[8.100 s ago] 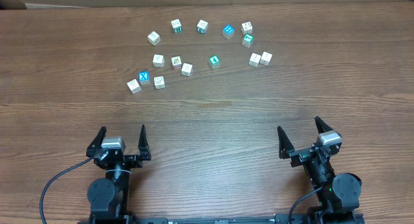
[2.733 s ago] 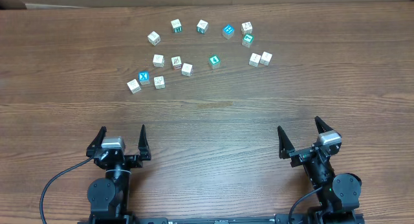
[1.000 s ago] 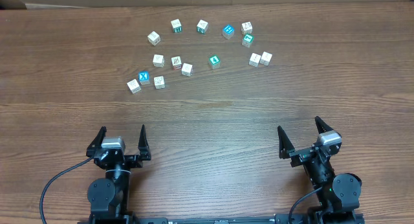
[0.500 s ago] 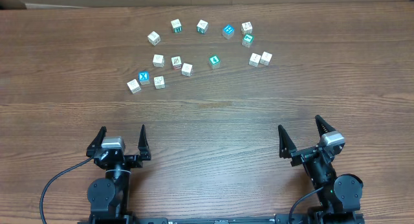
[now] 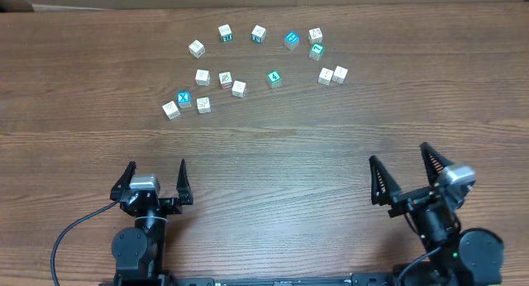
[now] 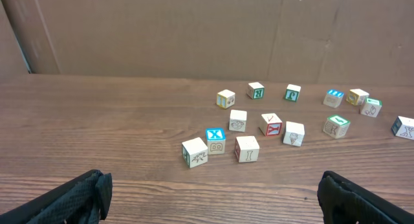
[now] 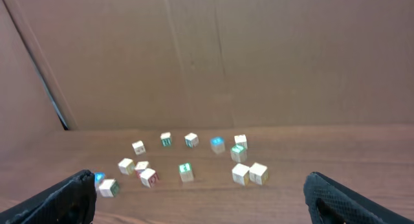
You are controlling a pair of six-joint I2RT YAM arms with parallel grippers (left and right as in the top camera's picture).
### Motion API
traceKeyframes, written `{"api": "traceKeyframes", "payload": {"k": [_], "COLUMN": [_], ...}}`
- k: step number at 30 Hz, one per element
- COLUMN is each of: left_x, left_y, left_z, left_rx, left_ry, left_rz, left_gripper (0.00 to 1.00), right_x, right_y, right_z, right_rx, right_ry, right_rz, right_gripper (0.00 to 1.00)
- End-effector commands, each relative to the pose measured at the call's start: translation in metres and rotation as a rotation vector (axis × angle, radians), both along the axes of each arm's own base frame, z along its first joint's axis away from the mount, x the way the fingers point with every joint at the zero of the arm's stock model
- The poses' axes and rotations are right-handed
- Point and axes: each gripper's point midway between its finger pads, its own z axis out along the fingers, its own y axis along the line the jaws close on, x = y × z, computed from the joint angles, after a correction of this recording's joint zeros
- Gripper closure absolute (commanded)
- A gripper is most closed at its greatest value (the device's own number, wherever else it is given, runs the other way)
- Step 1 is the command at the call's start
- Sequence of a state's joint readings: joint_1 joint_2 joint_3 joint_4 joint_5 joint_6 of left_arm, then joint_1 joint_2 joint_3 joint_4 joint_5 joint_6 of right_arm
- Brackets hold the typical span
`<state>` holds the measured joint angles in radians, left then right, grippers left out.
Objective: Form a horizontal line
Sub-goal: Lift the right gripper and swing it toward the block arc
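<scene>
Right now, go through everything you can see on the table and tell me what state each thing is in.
left gripper, jaws open, holding nothing, near the front edge.
right gripper, jaws open, holding nothing, well short of the cubes.
letter cubes, scattered loose on the far side, not yet in one straight row.
pair of white cubes, side by side and touching.

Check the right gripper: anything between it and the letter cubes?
Nothing visible. Only bare wooden table lies between the open right gripper and the nearest side-by-side pair of letter cubes. No line is formed yet.
</scene>
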<state>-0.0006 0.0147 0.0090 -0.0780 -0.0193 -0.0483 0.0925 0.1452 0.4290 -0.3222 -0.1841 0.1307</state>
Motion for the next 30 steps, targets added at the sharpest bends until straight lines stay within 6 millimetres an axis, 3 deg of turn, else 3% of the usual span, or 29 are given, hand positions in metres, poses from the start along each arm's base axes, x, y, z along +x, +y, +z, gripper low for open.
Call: {"api": "traceKeyframes", "payload": {"k": [1,7,15,30], "left_x": [0.000,0.000,0.000,0.000], "left_y": [0.000,0.000,0.000,0.000], "left_z": [0.001,0.001,0.001,0.001], "left_rx": [0.019,0.019,0.019,0.019], "left_ry": [-0.008,-0.008,-0.008,-0.008], "left_rz": [-0.002,-0.002,-0.002,-0.002], "left_gripper": [0.00,0.01,0.00,0.00], "right_x": [-0.001,0.008,0.026,0.047], "right_y": [0.005,0.016,0.022,0.038], "right_z": [0.033,0.066,0.073,0.044], "right_rx": [0.001,-0.007,-0.015,-0.001], "right_ry": [0.013,0.109,0.326,0.531], "right_rz": [0.026,0.092,0.114,0.198], "right_gripper": [0.00,0.00,0.00,0.00]}}
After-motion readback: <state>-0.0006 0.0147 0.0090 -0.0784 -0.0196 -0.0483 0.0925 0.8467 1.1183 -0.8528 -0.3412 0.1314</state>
